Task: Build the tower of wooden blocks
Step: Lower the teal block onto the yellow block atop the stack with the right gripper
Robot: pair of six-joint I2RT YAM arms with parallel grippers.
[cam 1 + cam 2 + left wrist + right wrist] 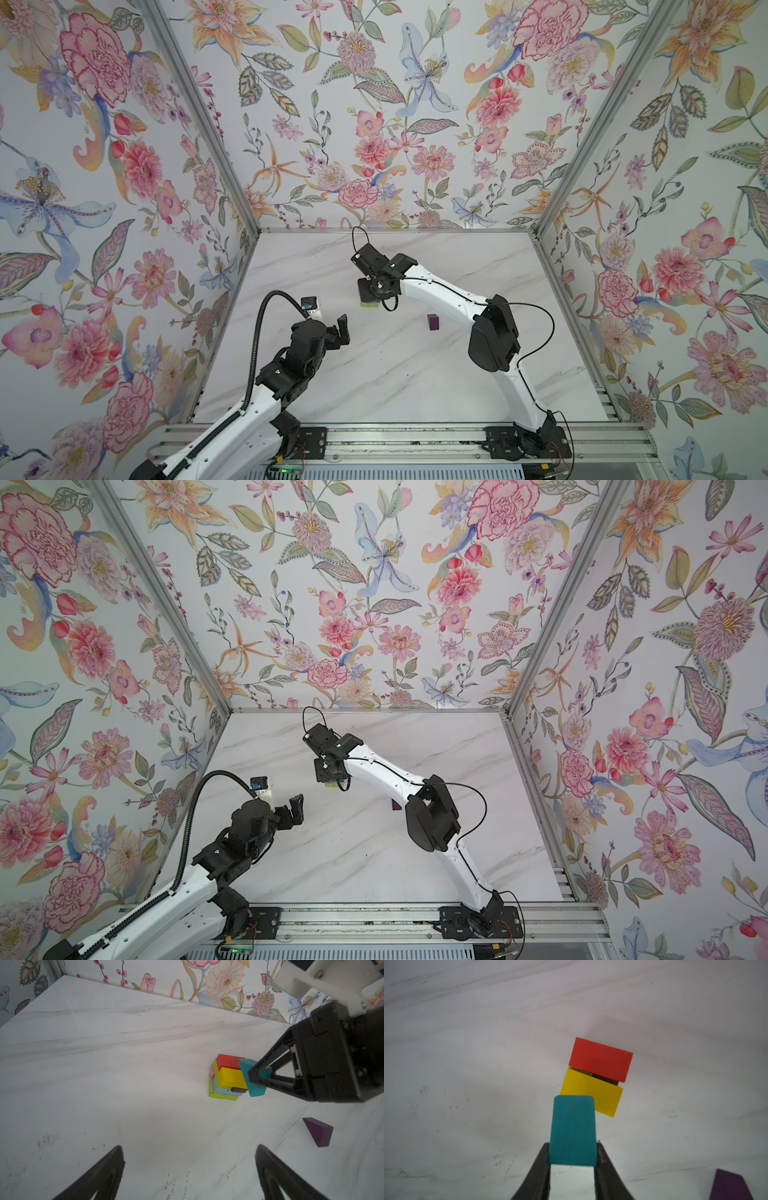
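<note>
2 sets checked: right jaws pinch the teal block [573,1130] beside the tower [226,1078]; left jaws spread, empty.

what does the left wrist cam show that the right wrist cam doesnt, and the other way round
Only the left wrist view: the side of the tower, with the pink block, the light blue block and the lime green bottom block; the open left gripper; the floral wall.
Only the right wrist view: both fingers of the right gripper shut on the sides of the teal block.
Both: the red block, yellow block, a sliver of the brown block, the teal block, the purple block and the marble table.
</note>
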